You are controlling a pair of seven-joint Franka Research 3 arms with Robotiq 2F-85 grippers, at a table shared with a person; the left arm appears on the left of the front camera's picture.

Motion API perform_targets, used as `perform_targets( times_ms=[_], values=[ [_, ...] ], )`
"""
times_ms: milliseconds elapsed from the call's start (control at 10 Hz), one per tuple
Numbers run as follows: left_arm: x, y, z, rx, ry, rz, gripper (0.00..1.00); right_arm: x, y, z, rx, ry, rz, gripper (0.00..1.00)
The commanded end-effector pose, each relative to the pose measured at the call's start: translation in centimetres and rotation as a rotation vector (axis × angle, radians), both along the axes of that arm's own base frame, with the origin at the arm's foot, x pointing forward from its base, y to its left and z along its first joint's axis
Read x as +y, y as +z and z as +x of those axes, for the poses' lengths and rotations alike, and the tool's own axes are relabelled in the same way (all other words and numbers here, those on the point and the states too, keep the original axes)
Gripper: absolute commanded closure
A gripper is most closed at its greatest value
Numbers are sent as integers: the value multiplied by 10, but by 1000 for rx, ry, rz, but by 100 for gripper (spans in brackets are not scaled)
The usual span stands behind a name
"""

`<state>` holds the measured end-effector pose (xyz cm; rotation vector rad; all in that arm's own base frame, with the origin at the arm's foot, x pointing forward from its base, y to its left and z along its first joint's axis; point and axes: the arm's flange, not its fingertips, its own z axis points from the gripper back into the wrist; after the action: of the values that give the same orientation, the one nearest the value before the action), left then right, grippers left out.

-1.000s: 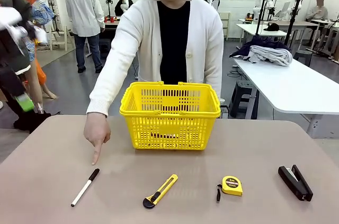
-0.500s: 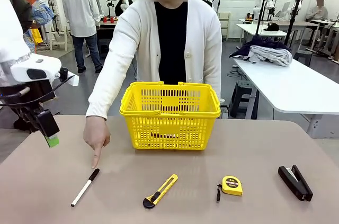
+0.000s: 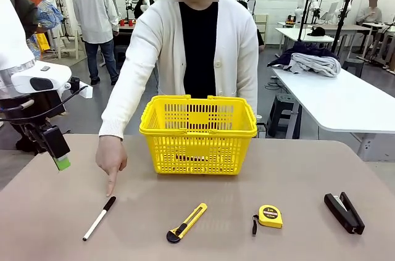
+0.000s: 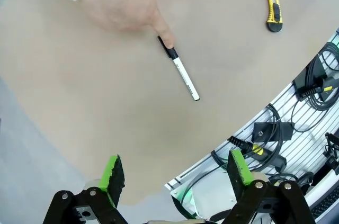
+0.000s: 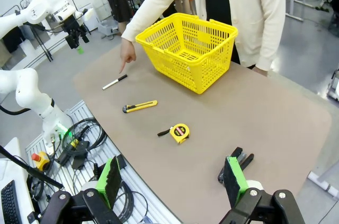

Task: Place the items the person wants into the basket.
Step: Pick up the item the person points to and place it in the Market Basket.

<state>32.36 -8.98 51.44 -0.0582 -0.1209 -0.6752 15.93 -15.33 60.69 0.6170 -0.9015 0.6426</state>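
Table (image 3: 308, 168) — basket (image 3: 197, 153), marker (image 3: 99, 218), knife (image 3: 187, 222), tape measure (image 3: 270, 216) (stapler (image 3: 344, 212) rightmost).

We list, at nine o'clock in the front view, our left arm (image 3: 37, 79): glossy white shell, grey joint ring, black cable (image 3: 46, 111) at the wrist. Our left gripper (image 4: 174, 163): black link fingers, silver screws, green pads (image 4: 113, 171). Our right gripper (image 5: 171, 168): same build. The person (image 3: 197, 45): white button cardigan (image 3: 237, 45) with ribbed cuffs, black top (image 3: 199, 51).
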Motion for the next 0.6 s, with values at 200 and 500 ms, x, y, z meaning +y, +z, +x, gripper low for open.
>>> perform_targets(
  times_ms=[200, 500],
  values=[
    [-17, -22, -20, -33, 35, 48, 0, 1, 0, 1, -8, 17, 7, 0],
    [-46, -85, -59, -11, 105, 43, 0, 1, 0, 1, -8, 17, 7, 0]
  ],
)
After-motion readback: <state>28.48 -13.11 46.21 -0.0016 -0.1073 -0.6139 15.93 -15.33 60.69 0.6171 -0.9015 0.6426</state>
